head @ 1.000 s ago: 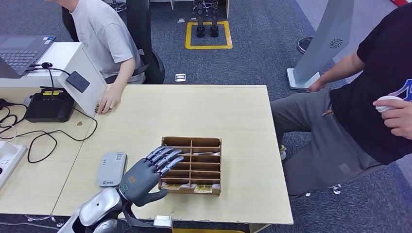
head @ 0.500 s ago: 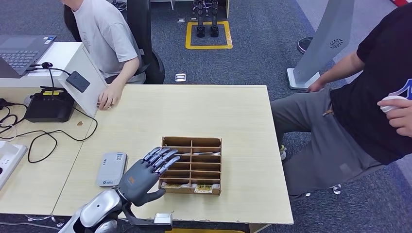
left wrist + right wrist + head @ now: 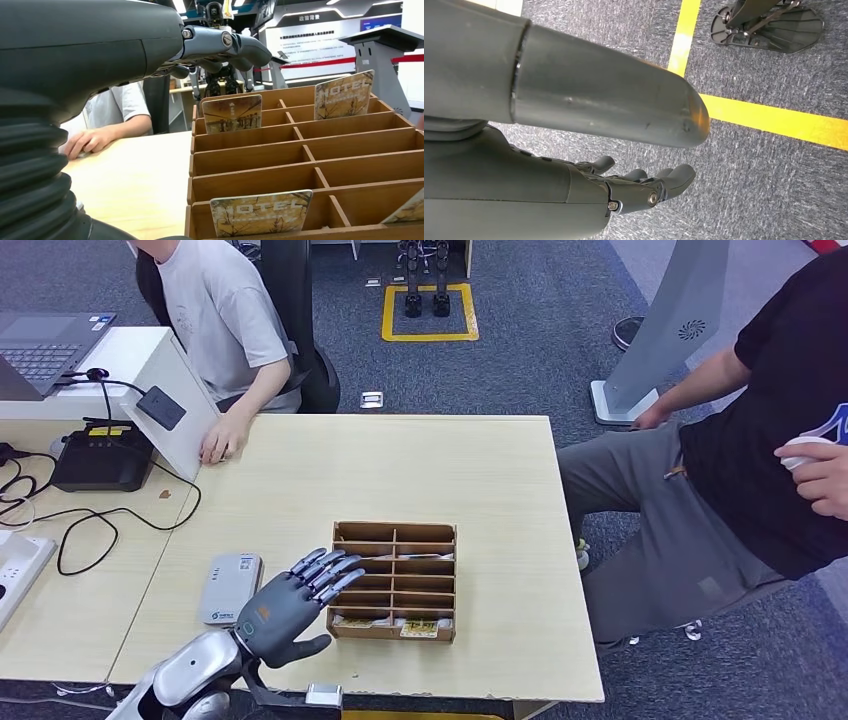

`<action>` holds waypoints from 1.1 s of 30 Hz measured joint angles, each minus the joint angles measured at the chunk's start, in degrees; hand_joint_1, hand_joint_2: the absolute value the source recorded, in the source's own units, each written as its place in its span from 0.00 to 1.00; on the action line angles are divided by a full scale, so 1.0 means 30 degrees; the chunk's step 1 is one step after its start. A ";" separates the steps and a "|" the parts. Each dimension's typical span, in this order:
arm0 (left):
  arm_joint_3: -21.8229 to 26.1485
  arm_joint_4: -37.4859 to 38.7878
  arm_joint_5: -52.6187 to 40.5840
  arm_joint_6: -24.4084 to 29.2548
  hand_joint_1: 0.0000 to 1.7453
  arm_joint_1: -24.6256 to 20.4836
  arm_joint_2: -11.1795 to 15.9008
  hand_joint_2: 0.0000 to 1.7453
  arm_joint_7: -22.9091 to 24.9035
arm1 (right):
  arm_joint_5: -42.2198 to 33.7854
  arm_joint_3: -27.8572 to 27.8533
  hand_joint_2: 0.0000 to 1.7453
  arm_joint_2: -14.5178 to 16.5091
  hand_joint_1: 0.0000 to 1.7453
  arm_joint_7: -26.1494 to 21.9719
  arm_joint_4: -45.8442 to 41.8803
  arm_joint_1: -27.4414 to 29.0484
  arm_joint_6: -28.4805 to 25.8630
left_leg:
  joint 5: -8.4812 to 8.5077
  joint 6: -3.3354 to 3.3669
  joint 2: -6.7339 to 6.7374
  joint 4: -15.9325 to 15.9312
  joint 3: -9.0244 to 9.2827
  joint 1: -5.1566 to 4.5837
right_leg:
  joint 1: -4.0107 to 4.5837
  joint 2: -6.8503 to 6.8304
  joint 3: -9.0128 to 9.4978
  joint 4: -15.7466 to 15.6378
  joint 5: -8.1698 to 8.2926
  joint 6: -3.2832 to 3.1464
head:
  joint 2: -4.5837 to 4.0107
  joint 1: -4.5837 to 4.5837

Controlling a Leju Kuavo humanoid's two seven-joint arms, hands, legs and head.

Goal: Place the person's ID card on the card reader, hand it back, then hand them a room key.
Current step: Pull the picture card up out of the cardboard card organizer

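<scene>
Left hand (image 3: 290, 602) hovers empty, fingers spread, at the near edge of the bench (image 3: 480, 470), touching nothing, just beside the wooden tray (image 3: 396, 580) of room keys. Right hand (image 3: 634, 187) hangs empty over carpet, fingers loosely extended. Card reader (image 3: 229, 588) lies near the bench's near left corner, no card on it. At the far left corner a seated person's hand (image 3: 220, 443) rests; any ID card beneath it cannot be made out.

Risk: spread fingers may knock the tray or snag a divider.

Left wrist view shows upright key cards (image 3: 231, 113) printed "HOTEL"; the head view shows them only as slivers.
</scene>
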 joint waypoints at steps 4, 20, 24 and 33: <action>0.0000 0.0000 0.0031 -0.0011 0.00 0.0027 0.0007 1.00 -0.0049 | 0.0002 -0.0060 0.00 0.0000 0.00 0.0000 0.0000 0.0000 0.0002 | 0.0000 0.0000 -0.0001 0.0000 0.0000 0.0000 | 0.0000 0.0000 0.0000 0.0000 0.0000 0.0000 | -0.0002 -0.0002; -0.0264 0.0049 -0.0377 -0.0457 0.00 0.0138 0.0244 1.00 0.0323 | 0.0058 -0.0208 0.00 0.0004 0.00 -0.0002 0.0000 -0.0005 0.0002 | 0.0000 0.0000 0.0000 -0.0001 0.0000 0.0001 | 0.0001 0.0001 -0.0002 0.0000 -0.0001 0.0000 | -0.0003 -0.0002; -0.0530 0.0237 -0.0561 -0.0474 0.00 0.0131 0.0291 1.00 0.0487 | 0.0060 -0.0252 0.00 0.0004 0.00 -0.0140 -0.0004 -0.0007 -0.0002 | -0.0001 0.0000 0.0000 0.0000 0.0000 0.0000 | 0.0000 0.0002 -0.0002 0.0000 -0.0001 0.0000 | -0.0003 0.0000; -0.0836 0.0497 0.0120 -0.0851 0.00 0.0129 0.0455 1.00 0.0494 | 0.0084 -0.0302 0.00 0.0000 0.00 -0.0082 -0.0005 -0.0012 0.0009 | 0.0000 0.0000 0.0000 -0.0001 0.0002 0.0002 | 0.0002 0.0001 -0.0003 0.0000 -0.0001 0.0000 | -0.0002 -0.0002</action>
